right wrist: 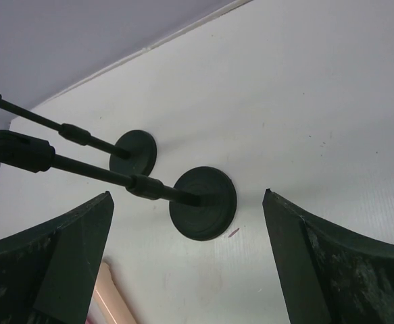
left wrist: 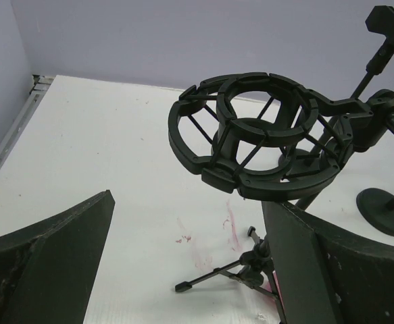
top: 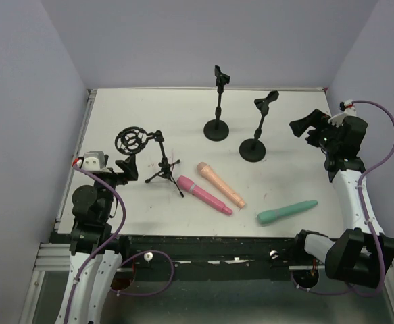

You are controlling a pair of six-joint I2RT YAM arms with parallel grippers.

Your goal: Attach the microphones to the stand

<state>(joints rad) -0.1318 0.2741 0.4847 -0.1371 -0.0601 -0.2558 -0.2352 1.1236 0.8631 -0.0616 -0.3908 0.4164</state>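
Three microphones lie on the white table: pink, peach and teal-green. A black tripod stand carries a ring shock mount at the left. Two round-base stands with top clips rise farther back. My left gripper hovers open just left of the tripod, and its wrist view looks at the shock mount and tripod legs. My right gripper hangs open and empty right of the nearer round-base stand. The peach microphone peeks in.
Grey walls enclose the table on three sides, with a metal rail along its left edge. Faint pink smears mark the surface near the tripod. The second round base sits behind the first in the right wrist view.
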